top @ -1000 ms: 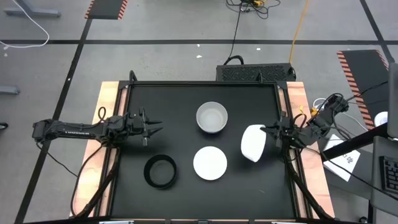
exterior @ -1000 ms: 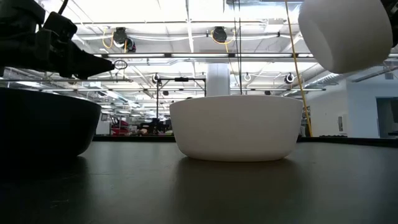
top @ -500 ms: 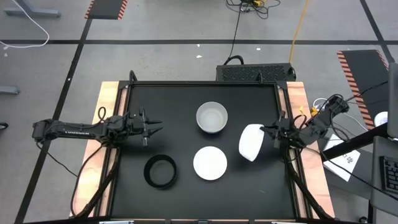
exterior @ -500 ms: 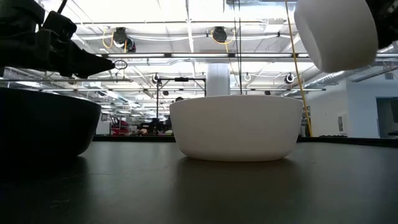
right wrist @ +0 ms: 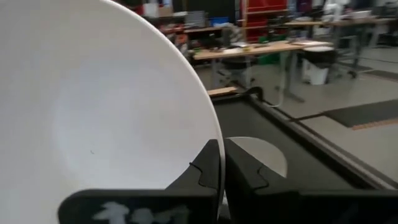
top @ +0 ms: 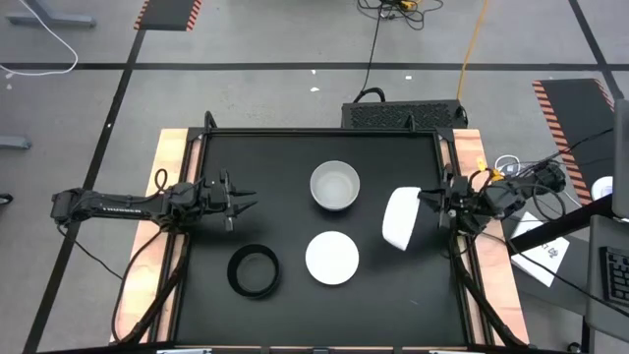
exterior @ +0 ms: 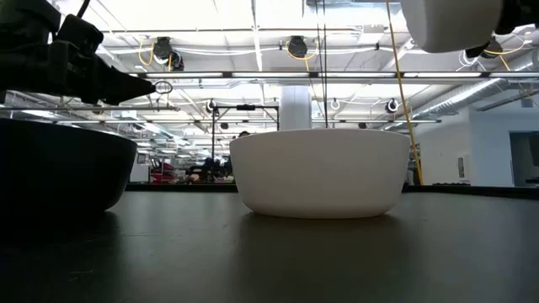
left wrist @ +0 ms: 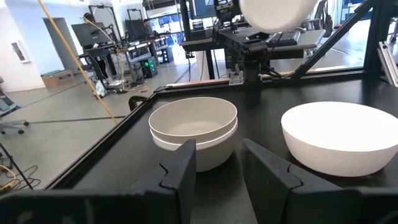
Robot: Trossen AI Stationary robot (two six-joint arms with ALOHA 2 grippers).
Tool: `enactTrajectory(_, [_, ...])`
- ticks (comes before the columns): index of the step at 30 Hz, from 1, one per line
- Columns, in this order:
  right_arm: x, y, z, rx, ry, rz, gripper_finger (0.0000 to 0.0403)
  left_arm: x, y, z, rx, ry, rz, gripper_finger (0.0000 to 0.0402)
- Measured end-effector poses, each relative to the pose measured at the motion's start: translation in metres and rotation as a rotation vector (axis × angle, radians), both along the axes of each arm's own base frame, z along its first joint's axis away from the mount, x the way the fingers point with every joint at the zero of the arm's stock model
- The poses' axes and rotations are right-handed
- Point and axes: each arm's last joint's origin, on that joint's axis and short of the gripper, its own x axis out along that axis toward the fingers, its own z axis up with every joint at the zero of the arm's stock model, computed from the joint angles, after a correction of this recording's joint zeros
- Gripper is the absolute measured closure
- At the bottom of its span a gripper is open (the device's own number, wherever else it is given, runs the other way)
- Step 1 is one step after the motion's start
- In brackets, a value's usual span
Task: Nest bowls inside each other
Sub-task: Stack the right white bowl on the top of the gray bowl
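Your right gripper [top: 425, 205] has its fingers clamped tight on the rim of a white bowl [top: 400, 220], held up off the counter [top: 285, 167] near its right edge and tipped on its side, so the hollow faces back toward that arm and the rounded bottom faces the middle of the counter. Nearest to it, down and toward the centre, sits a second white bowl [top: 332, 258], upright and alone. A little farther off stands the nested pair [top: 335, 186], one pale bowl already seated in another (the left wrist view shows the doubled rim). By my reading, either target lies to the held bowl's left, so it must be turned mouth-up before lowering. Farther still, at the front left, is the black bowl [top: 254, 271]. Your left gripper [top: 240, 204] hovers at the far left side, fingers partly apart and holding nothing, well clear of every bowl.
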Motion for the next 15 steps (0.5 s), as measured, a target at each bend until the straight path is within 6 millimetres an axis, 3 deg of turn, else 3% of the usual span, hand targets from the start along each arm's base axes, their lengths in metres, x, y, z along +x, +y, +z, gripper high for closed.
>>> enactTrajectory(8, [0.007, -0.005, 0.008, 0.024, 0.044, -0.025, 0.0403, 0.000, 0.000, 0.001, 0.019, -0.007, -0.001, 0.0275])
enactTrajectory(15, [0.032, -0.012, 0.012, 0.035, 0.170, -0.098, 0.0403, 0.000, 0.000, 0.002, 0.020, -0.019, -0.002, 0.0275])
